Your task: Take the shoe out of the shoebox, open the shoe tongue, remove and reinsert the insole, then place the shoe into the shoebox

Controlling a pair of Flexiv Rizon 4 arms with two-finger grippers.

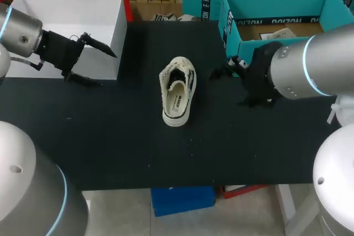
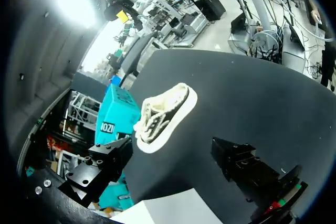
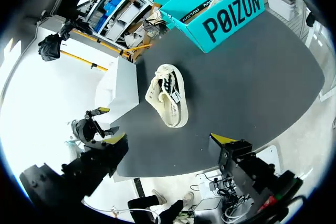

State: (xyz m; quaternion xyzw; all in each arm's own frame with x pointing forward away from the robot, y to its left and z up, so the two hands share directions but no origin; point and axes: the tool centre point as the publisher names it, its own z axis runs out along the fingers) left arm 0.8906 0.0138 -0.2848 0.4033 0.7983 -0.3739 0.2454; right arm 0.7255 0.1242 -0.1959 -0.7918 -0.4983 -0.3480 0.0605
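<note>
- Right gripper [image 3: 169, 140]: black fingers with yellow tips, spread wide, nothing between them. It sits just in front of the teal shoebox.
- Left gripper [image 1: 95, 64]: fingers likewise apart and empty, close against the front wall of the white box.
- Shoe [image 1: 178, 90]: out of any box, sole down on the table, ahead of both grippers and roughly midway between them, touching neither.
- Shoe appearance: low-top, cream canvas with a pale rubber sole band and dark trim around the opening. The laces [image 1: 178, 69] are at the end toward the grippers' side of the table. A pale insole with a small printed mark shows inside.
- Teal shoebox [image 1: 276, 4]: open-topped card, rectangular, beyond the right gripper. A brown floor shows inside with something pale lying on it; cannot tell what.
- White box [image 1: 72, 9]: open-topped, plain smooth walls, white outside showing.
- Table [image 1: 127, 136]: flat matte black surface with a few light specks.
</note>
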